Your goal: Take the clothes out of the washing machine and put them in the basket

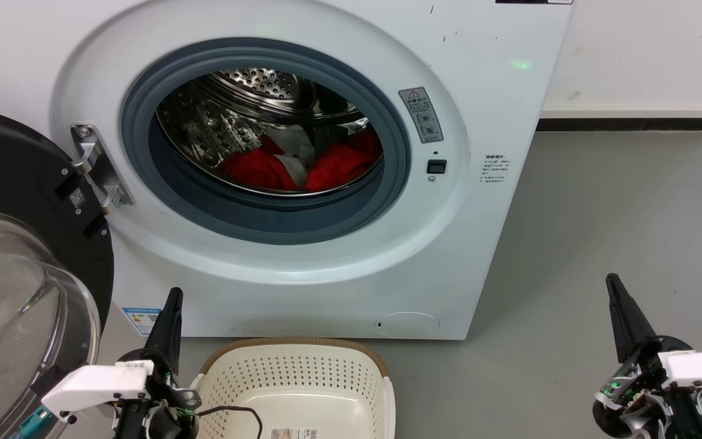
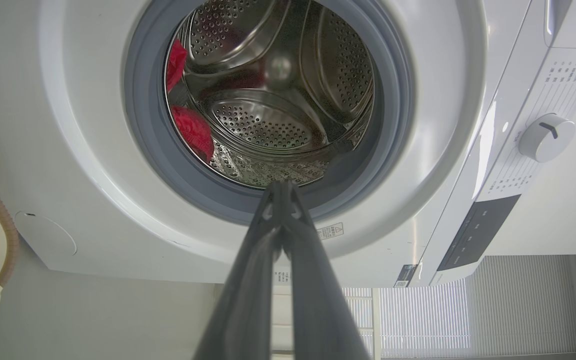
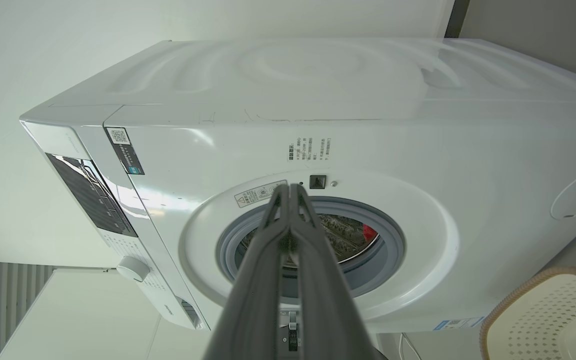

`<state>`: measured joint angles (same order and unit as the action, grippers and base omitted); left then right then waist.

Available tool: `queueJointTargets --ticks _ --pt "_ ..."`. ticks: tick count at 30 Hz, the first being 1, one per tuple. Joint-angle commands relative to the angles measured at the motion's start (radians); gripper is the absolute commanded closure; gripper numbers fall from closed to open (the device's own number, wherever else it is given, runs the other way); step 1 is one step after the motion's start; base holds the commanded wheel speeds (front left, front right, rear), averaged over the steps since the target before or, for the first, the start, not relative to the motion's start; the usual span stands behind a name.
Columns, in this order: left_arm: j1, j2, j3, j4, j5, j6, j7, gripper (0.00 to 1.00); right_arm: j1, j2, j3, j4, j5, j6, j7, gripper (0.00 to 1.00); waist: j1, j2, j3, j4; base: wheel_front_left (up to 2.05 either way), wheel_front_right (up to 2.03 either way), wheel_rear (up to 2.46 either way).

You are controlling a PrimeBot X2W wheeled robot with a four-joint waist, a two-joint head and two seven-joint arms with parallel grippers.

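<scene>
In the head view, the washing machine [image 1: 491, 91] stands with its black-framed door [image 1: 22, 177] swung wide to the left, so the porthole is open to the front. The clothes [image 1: 302, 166] lie at the bottom of the drum [image 1: 253, 82], close to its front lip: two red heaps with a pale fold between them. The basket [image 1: 293, 366] sits on the grey floor [image 1: 601, 213] just below the machine's front. It has a barcode sticker [image 1: 294, 433] on its bottom, and a thin black cable [image 1: 238, 410] crosses its near left corner. The left gripper [image 1: 173, 299] rises beside the basket's left rim, its fingers pressed into one spike and holding nothing. The right gripper [image 1: 612, 281] hangs over bare floor, well to the right of the machine, likewise closed and empty.

The left wrist view looks along the closed fingers [image 2: 268, 260], whose tips meet over the grey door seal. It shows the drum's deep perforated back and paddles, and also a control knob [image 2: 546, 137] and window blinds [image 2: 468, 305]. Here the clothes are two red lumps at one edge of the drum, and the basket's brown rim shows at the left edge.

The right wrist view takes in the machine's side panel and its whole front. The joined fingertips lie across the porthole's rim and hide part of the opening. A sliver of red shows inside the porthole, and a corner of the basket sits at the lower right.
</scene>
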<state>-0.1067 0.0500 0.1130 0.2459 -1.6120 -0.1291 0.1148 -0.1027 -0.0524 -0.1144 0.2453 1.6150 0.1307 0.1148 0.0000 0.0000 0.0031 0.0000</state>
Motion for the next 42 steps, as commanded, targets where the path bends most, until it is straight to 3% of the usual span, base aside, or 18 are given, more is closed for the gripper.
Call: queueJointTargets --ticks 1,12,13,31,37,42 --pt "-0.006 0.001 0.002 0.000 -0.002 -0.004 0.002 1.00 -0.013 0.003 0.001 0.001 -0.004 0.000 0.001 1.00 0.0000 0.0000 0.000 0.000 0.00 0.00 0.00" --pt "-0.006 0.001 0.002 0.000 -0.002 -0.004 0.002 1.00 -0.013 0.003 0.001 0.001 -0.004 0.000 0.001 1.00 0.0000 0.0000 0.000 0.000 0.00 0.00 0.00" --pt "0.001 0.000 -0.001 0.003 0.000 0.000 0.000 0.00 0.002 0.000 0.000 0.002 0.000 0.000 0.000 0.00 0.0000 0.0000 0.000 0.000 0.00 0.00 0.00" --pt "0.052 -0.002 0.001 -0.009 0.054 0.001 -0.073 0.00 0.048 0.001 0.008 -0.006 -0.041 0.000 -0.072 0.00 0.0000 0.0000 0.003 -0.002 0.00 0.00 0.00" --pt "0.053 -0.002 0.041 0.000 0.114 0.000 -0.099 0.00 0.047 0.001 -0.015 -0.015 -0.121 0.000 -0.099 0.00 0.0000 0.0000 0.003 -0.003 0.00 0.00 0.00" --pt "0.049 -0.002 0.085 0.000 0.192 0.000 -0.120 0.00 0.043 0.001 -0.040 -0.015 -0.262 0.000 -0.120 0.00 0.0000 0.0000 0.003 -0.003 0.00 0.00 0.00"
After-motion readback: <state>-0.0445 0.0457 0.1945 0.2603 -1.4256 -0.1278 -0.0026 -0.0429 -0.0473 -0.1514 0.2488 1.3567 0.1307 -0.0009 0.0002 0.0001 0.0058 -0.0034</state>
